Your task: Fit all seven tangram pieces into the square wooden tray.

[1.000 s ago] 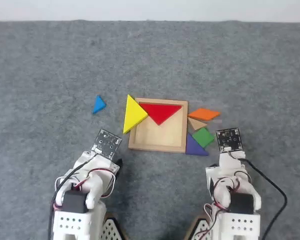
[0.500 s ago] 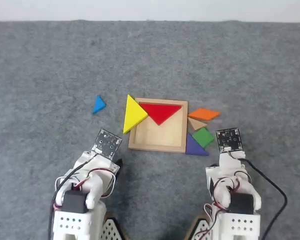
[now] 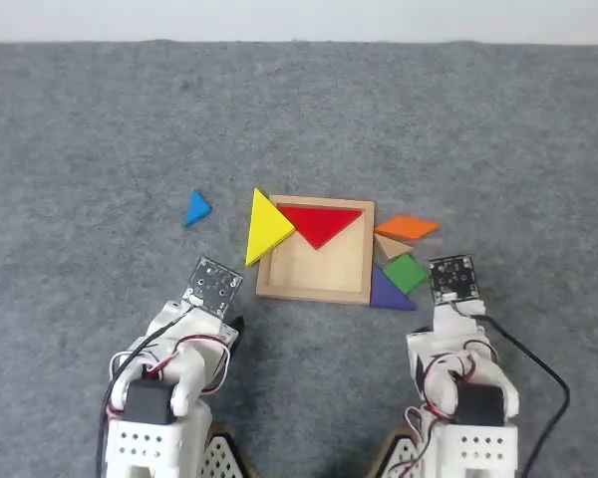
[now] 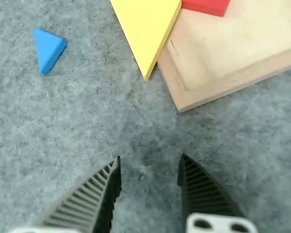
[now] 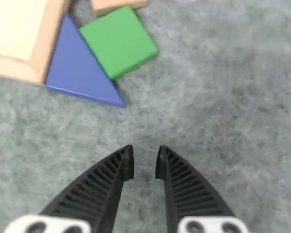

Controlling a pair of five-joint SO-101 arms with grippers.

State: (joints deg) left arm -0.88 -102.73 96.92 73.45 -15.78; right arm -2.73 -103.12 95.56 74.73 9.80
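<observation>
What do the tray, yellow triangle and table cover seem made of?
Tray: pale bare wood, matte, faint grain. Yellow triangle: probably painted wood, possibly plastic; even matte colour, thick crisp edges. Table cover: grey felt or short carpet, by its fuzzy mottled fibres.

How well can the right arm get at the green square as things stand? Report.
Probably yes. The right gripper hangs over bare carpet short of the green square, nothing between them. The blue triangle lies along one edge and a tan piece sits near another, so a grip there could be tight.
</observation>
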